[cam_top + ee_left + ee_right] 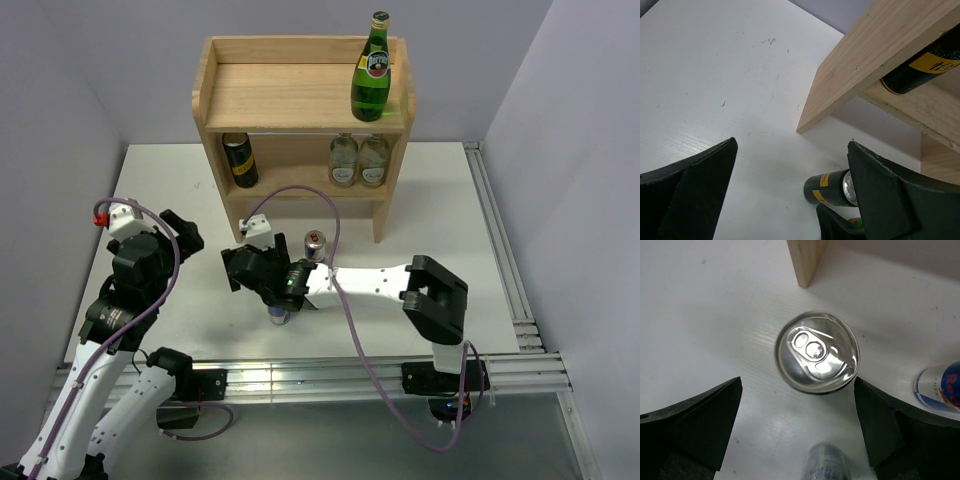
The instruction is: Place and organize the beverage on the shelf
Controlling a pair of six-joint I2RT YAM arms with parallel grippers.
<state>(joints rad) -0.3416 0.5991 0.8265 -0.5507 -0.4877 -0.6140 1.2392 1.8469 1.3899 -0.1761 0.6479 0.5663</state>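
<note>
On the shelf (280, 95) stand one green bottle (371, 72) (top tier, right edge) and a black-and-gold can (239, 158) below, while three cans (816, 351) wait on the table (180, 200), one framed by the open right gripper (797, 390); the left gripper (791, 145) gapes empty.

top: overhead, rear | wrists: close, downward | shared: shelf (290, 95)

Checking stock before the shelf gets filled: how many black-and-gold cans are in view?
2. One black-and-gold can stands at the left of the shelf's lower tier; the other stands on the table before the shelf. The right arm may hide more.
</note>
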